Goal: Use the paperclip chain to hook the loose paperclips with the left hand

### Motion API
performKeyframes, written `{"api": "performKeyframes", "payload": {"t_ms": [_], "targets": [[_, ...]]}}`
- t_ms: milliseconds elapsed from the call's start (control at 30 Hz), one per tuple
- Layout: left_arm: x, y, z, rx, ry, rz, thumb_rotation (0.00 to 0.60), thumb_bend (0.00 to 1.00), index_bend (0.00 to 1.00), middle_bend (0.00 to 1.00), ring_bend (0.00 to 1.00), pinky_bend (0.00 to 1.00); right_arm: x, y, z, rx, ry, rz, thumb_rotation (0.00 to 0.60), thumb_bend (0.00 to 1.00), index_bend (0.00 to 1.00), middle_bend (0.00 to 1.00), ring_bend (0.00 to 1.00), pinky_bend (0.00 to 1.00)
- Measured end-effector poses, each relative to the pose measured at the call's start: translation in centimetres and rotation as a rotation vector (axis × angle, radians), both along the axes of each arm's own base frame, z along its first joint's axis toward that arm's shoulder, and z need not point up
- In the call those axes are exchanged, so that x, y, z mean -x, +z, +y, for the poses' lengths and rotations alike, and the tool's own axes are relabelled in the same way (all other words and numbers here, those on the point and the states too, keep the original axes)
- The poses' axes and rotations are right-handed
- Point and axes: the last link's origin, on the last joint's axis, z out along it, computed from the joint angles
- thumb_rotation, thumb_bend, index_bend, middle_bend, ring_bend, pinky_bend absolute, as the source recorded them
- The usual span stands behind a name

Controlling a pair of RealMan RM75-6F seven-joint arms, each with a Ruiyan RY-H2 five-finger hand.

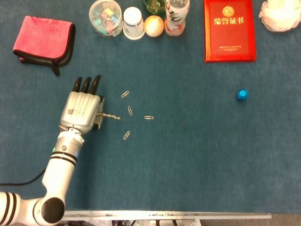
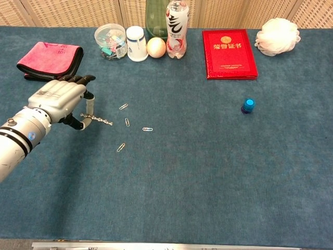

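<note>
The left hand [image 1: 82,110] hovers palm-down over the blue surface [image 1: 188,165], its thumb and a finger pinching one end of the chain [image 1: 110,116], which sticks out stiffly to the right; the other fingers [image 1: 87,84] stretch forward. The right hand is not in sight.

Four loose clips lie just beyond the chain's free end: the nearest clip [image 1: 126,135] sits below it, one clip [image 1: 130,110] lies just past the tip, another clip [image 1: 148,117] lies further right, and the far clip [image 1: 125,94] lies above. None touches the chain.

Well off to the right stands a small blue cap [image 1: 241,94]. At the far left lies a folded pink cloth [image 1: 43,40]. Along the far edge stand a clear tub [image 1: 105,18] of coloured clips, a white cup [image 1: 133,22], an egg [image 1: 153,25], a bottle [image 1: 176,16], a red booklet [image 1: 229,29] and a white pouf [image 1: 282,14].
</note>
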Motion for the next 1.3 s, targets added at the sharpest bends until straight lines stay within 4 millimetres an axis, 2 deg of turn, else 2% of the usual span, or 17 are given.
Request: {"api": "performKeyframes", "payload": {"t_ms": [267, 567, 1100, 1300], "targets": [[-1.6, 0.3, -1.8, 0.012, -0.082, -0.002, 0.600, 0.42, 0.55, 0.00, 0.00, 0.00, 0.1, 0.3, 0.1, 0.007, 0.003, -0.008, 0.600, 0.87, 0.39, 0.41, 0.37, 0.55], [-1.9, -0.5, -3.4, 0.033, -0.118, -0.023, 0.600, 0.42, 0.56, 0.00, 0.00, 0.00, 0.0, 0.5, 0.3, 0.015, 0.007, -0.011, 0.600, 0.87, 0.39, 0.41, 0.37, 0.55], [-0.4, -2.6, -3.5, 0.057, -0.089, 0.008, 0.600, 0.42, 0.56, 0.00, 0.00, 0.00, 0.1, 0.9, 0.4, 0.029, 0.006, -0.021, 0.600, 0.87, 0.39, 0.41, 0.37, 0.55], [-0.4, -2.9, -3.6, 0.063, -0.084, 0.002, 0.600, 0.42, 0.56, 0.00, 0.00, 0.00, 0.1, 0.9, 0.5, 0.029, 0.006, -0.020, 0.600, 0.87, 0.39, 0.41, 0.37, 0.55]]}}
